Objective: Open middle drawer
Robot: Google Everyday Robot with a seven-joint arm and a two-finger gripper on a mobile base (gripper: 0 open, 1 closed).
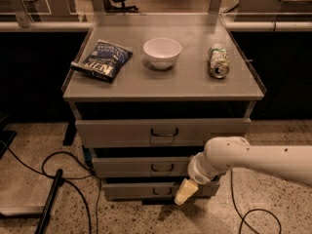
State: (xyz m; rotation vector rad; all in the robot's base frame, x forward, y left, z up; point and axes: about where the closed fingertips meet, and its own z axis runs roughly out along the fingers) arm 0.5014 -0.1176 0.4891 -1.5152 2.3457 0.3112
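The grey cabinet has three drawers stacked under its top. The middle drawer [131, 167] is a low grey front with a small dark loop handle [162, 167] at its centre, and it looks closed. My white arm [253, 159] reaches in from the right. My gripper [184, 193] has a cream-coloured tip that points down and left. It hangs in front of the right part of the bottom drawer [136, 190], below and to the right of the middle drawer's handle, not touching it.
On the cabinet top [195, 84] lie a blue snack bag [103, 60], a white bowl [162, 52] and a can on its side [219, 61]. The top drawer [117, 132] stands slightly out. Black cables [58, 169] lie on the floor at left and another cable [243, 213] at right.
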